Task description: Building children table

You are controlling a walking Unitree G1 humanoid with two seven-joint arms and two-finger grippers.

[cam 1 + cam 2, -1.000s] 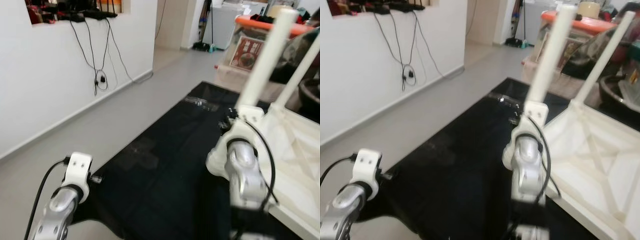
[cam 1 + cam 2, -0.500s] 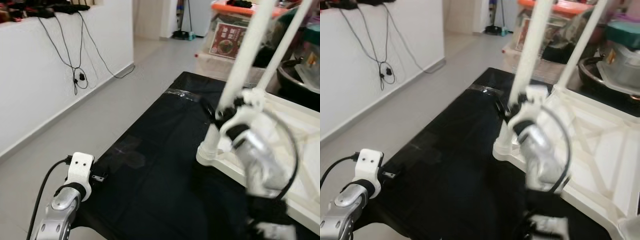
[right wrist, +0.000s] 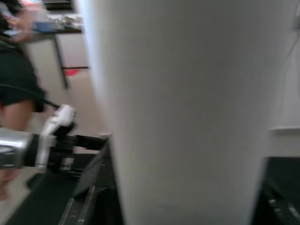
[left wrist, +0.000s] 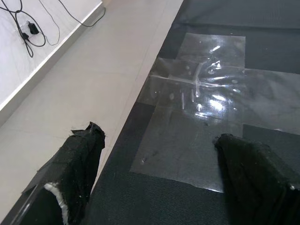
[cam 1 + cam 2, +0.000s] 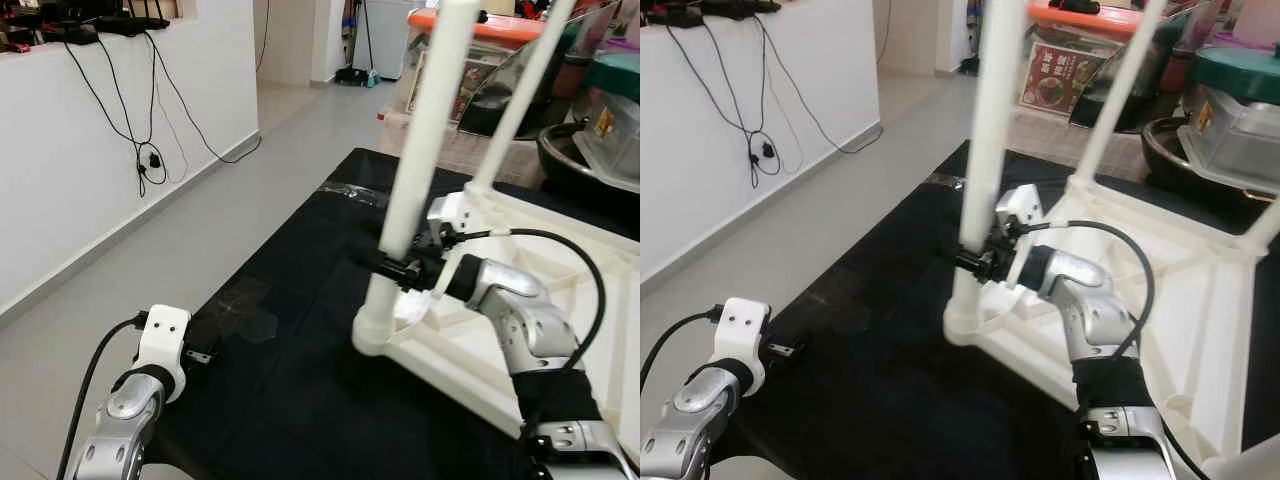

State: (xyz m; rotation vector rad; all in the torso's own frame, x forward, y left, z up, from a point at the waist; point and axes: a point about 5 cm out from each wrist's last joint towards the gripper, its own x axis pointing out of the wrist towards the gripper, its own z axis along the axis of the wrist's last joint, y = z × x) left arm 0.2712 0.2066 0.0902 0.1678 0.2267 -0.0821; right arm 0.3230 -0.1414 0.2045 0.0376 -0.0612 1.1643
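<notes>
Only unreadable print on red label (image 5: 1052, 72)

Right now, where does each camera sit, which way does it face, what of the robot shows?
Left eye: on the head, looking forward and down at the upturned table on the black mat; both arms show.
Right eye: same scene; right gripper at the table leg.
Left wrist: above the mat's taped edge; left gripper open.
Right wrist: close against the leg; it also catches the left arm.
</notes>
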